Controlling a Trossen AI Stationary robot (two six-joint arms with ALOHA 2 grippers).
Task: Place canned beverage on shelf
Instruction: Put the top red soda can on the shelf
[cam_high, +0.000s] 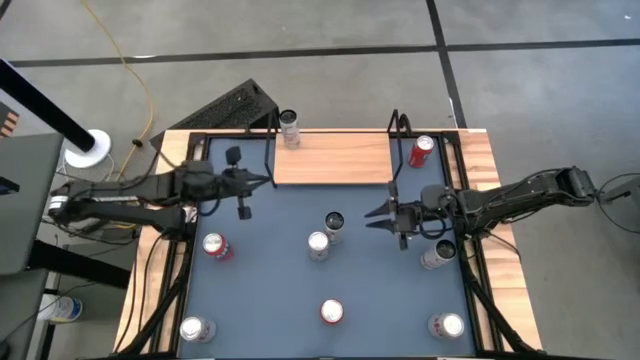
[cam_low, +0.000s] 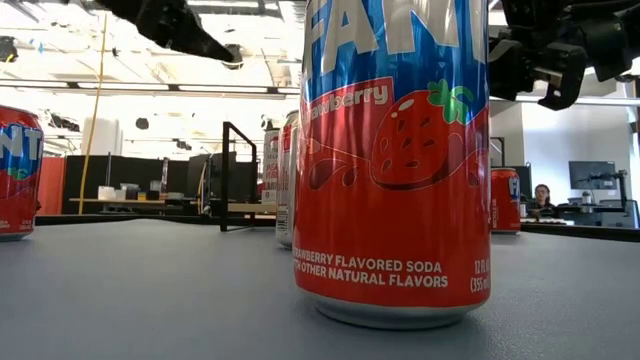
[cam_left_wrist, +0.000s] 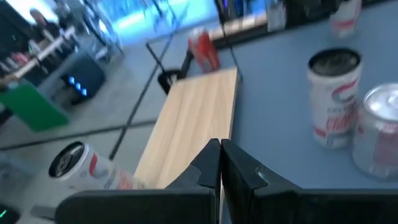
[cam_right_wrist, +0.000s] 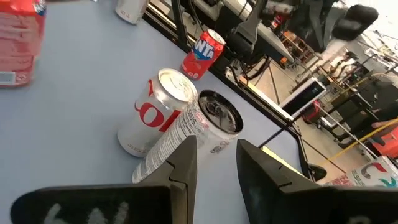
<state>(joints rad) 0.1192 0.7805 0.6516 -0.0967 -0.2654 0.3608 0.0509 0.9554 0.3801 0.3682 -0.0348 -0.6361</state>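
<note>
We are holding the left gripper (cam_high: 268, 180), fingers together, at the shelf (cam_high: 331, 158)'s left edge; the right gripper (cam_high: 372, 213), fingers apart, is hovering beside two central cans (cam_high: 326, 235).

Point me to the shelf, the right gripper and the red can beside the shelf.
shelf (cam_high: 330, 158), high view, middle of the wood board.
right gripper (cam_high: 372, 213), high view, between its fingertips.
red can (cam_high: 421, 151), high view, its side, right of the shelf.

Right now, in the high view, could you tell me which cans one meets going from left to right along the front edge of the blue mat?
Silver can at the front left corner → red-topped can in the middle → silver can at the front right corner.
</note>
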